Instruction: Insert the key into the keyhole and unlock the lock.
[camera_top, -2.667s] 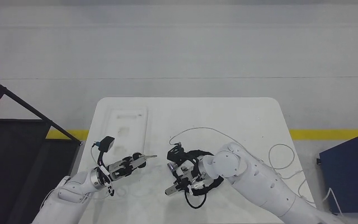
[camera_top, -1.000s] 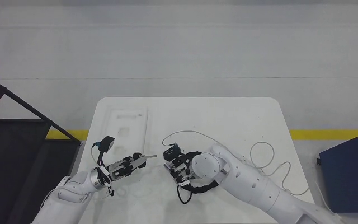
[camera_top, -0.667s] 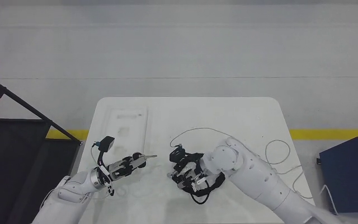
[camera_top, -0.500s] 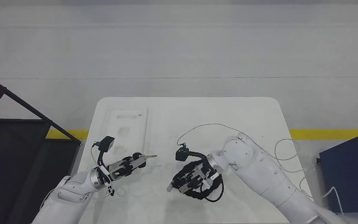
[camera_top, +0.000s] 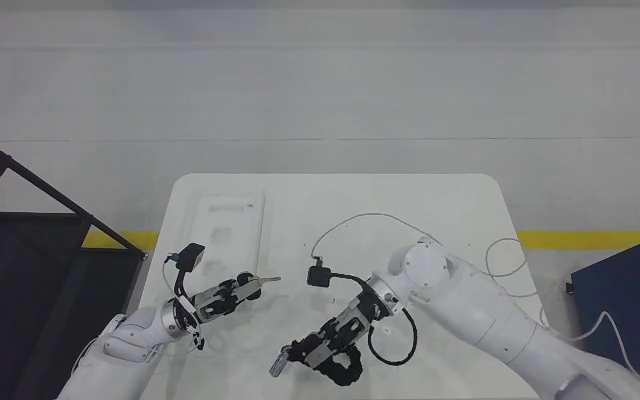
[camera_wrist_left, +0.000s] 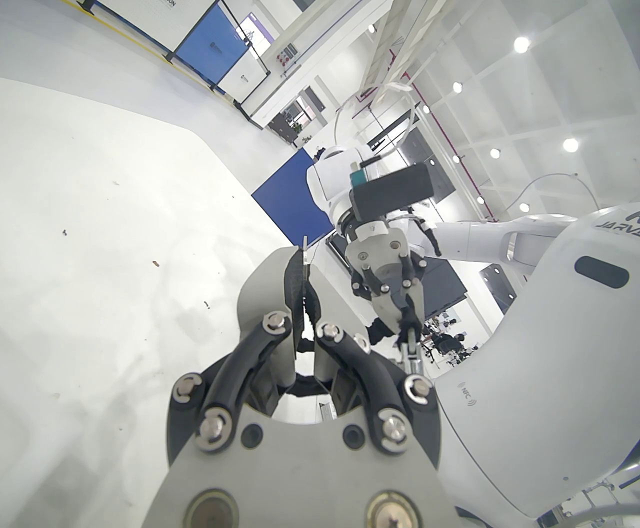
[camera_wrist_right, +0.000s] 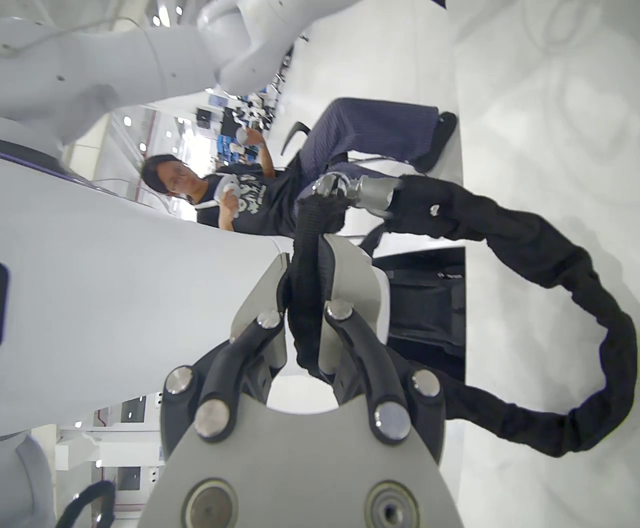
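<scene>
Holding the thin, flat silver metal key in the left tool, we are pinching it flat between closed pads, with its blade sticking out past the fingertips above the left front of the white desk. The right tool is clamped on the black fabric-sleeved cable lock, gripping the sleeve just behind its silver metal cylinder end. The rest of the cable is hanging in a loop over the desk's front. The lock is sitting in front of the key and apart from it.

We are judging the key to be light, stiff and smooth, so it is likely to twist in the pads if the blade is pushed off-axis. Gripping it by the broad head is the safest hold. The cable looks floppy and its sleeve soft and squashy, so only the cylinder is offering anything rigid. Gripping close to that end should stop the keyhole swinging. We cannot tell which way the keyhole is facing.
</scene>
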